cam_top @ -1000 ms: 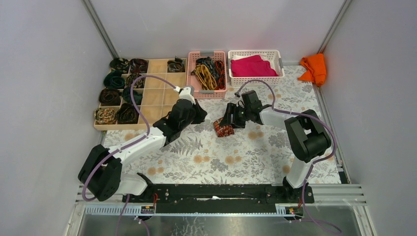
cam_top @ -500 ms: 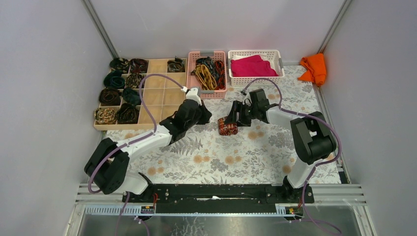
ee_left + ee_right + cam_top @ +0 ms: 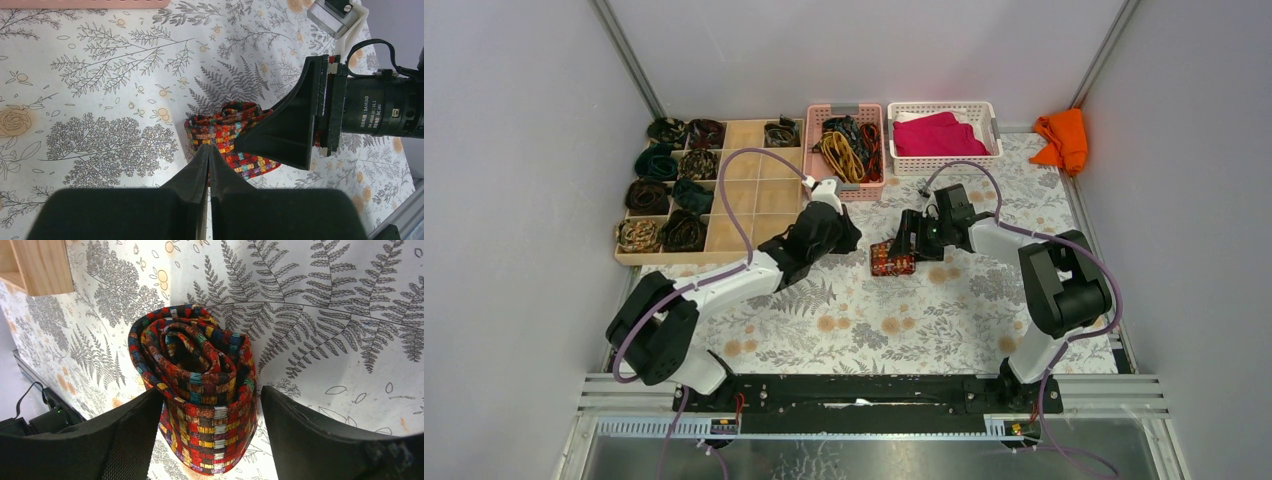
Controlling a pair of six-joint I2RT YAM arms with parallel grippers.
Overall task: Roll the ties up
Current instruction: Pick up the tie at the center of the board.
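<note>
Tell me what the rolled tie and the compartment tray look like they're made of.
Rolled tie: woven fabric, possibly silk or polyester; tiny multicoloured checks show thread texture, and it folds softly. Tray: looks like pale bare wood or plywood, matte; tan colour, thin flat dividers.

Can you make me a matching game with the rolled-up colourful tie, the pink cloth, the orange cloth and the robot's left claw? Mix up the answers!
Things:
1. rolled red-orange checked fabric tie
2. plain magenta cloth
3. plain bright orange cloth
4. left claw

Places or states:
A. shut tight
B. inside the white plastic basket
C. on the leafy tablecloth, inside the open right claw
D. bunched in the far right corner

Pairs: 1-C, 2-B, 3-D, 4-A
</note>
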